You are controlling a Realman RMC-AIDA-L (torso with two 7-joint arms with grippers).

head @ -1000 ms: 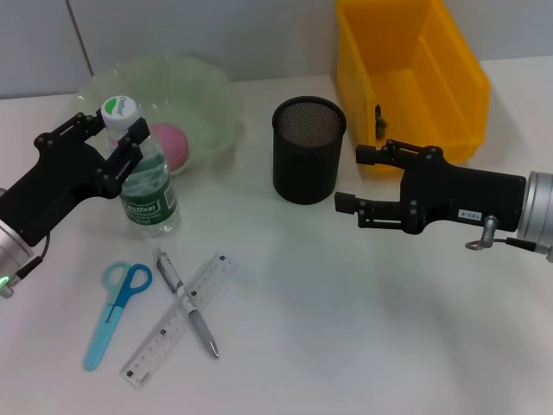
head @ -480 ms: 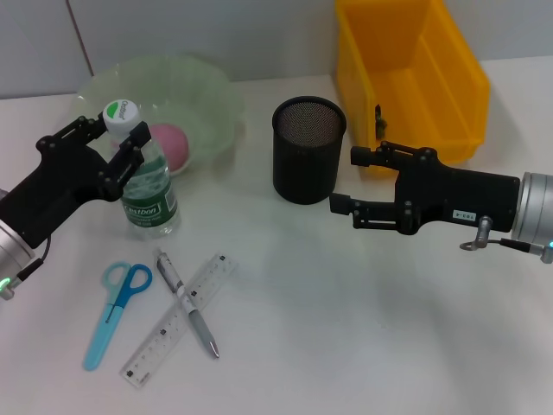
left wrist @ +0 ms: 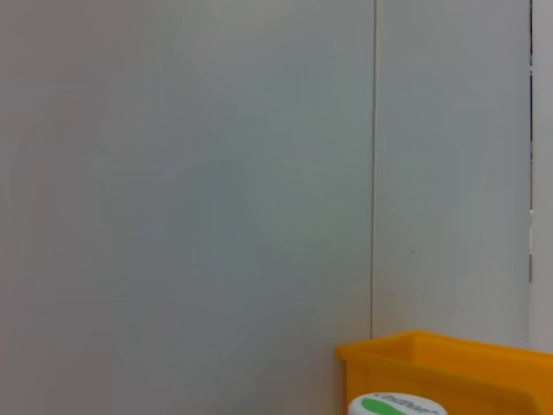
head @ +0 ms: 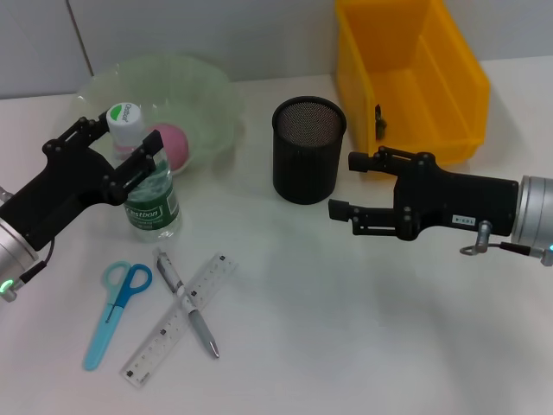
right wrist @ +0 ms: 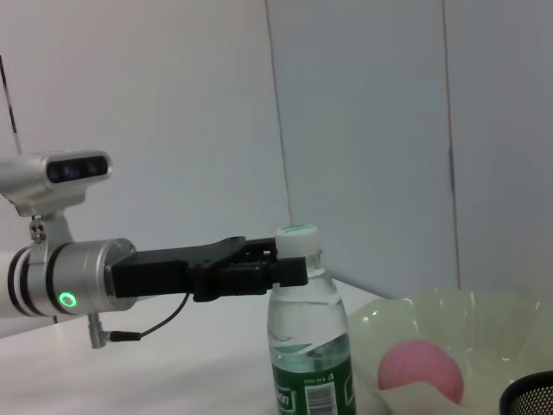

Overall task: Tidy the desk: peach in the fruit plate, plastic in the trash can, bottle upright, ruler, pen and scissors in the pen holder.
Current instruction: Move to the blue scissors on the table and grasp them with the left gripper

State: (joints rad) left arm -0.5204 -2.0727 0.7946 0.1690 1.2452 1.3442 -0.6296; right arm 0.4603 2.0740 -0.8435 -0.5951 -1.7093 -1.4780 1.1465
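The clear bottle (head: 147,186) with a green label stands upright on the table in front of the pale green fruit plate (head: 207,95). The pink peach (head: 173,143) lies in that plate. My left gripper (head: 117,143) is open, with its fingers on either side of the bottle's neck below the white cap (head: 123,117). The right wrist view shows the same bottle (right wrist: 304,346) and the left gripper (right wrist: 259,266). My right gripper (head: 343,183) is open and empty beside the black mesh pen holder (head: 308,160). Blue scissors (head: 117,311), the pen (head: 186,303) and the clear ruler (head: 164,333) lie near the front left.
A yellow bin (head: 432,69) stands at the back right, behind my right arm; it also shows in the left wrist view (left wrist: 449,372). A small dark object (head: 378,121) sits inside it. The pen lies across the ruler.
My left gripper's fingers have spread apart around the bottle, which has settled slightly to the right. My right gripper has moved a little left, closer to the pen holder.
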